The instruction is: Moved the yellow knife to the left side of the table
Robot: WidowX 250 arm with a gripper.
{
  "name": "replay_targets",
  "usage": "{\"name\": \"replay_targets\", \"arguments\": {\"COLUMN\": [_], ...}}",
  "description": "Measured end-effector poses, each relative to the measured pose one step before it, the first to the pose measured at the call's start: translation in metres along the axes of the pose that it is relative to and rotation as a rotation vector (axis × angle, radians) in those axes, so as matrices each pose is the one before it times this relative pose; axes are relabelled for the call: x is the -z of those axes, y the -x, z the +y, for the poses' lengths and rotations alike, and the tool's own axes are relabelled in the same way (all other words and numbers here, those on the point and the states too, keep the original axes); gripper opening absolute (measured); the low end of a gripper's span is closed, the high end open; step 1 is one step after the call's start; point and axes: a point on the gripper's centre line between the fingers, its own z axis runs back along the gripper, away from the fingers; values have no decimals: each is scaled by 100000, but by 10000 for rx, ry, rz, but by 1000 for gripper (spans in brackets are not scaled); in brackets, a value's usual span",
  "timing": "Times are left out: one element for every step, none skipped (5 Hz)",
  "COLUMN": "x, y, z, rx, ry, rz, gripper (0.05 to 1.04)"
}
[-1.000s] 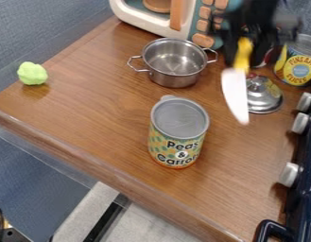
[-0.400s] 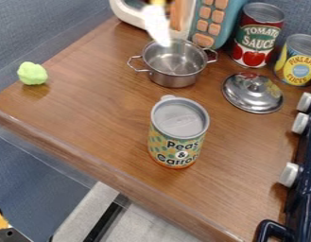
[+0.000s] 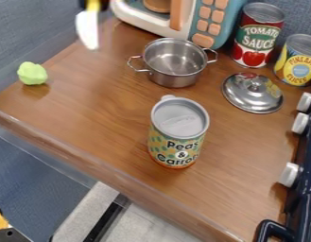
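At the top edge, left of the toy microwave, my black gripper [image 3: 94, 4] shows only its lower tip, shut on the yellow handle of the knife. The knife [image 3: 87, 29] hangs below it with its white blade pointing down, in the air over the upper left edge of the wooden table [image 3: 113, 123].
A steel pot [image 3: 175, 78] stands at the upper middle, with a lid [image 3: 253, 93] to its right. The peas can [image 3: 177, 151] is central. Tomato [image 3: 254, 40] and pineapple [image 3: 299, 61] cans stand upper right; a green lump [image 3: 32, 73] lies left. The microwave [image 3: 211, 16] is at the back.
Carrying the knife, my gripper has gone from the upper right, across above the pot, to the upper left. The cans, pot, lid and green lump have kept their places.
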Motion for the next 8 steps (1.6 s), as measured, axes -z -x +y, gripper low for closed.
{"name": "replay_targets", "arguments": {"x": [3350, 1607, 857, 603, 170, -85, -215, -35], "y": [-489, 266, 980, 760, 134, 186, -104, 341], "z": [1365, -579, -709, -1047, -57, 18, 184, -389], "rx": [26, 209, 381, 207, 19, -67, -127, -398], "ry": [-219, 227, 57, 77, 38, -56, -327, -41], "rz": [508, 299, 219, 153, 29, 158, 34, 113], "gripper": [397, 397, 397, 397, 397, 461, 772, 994]}}
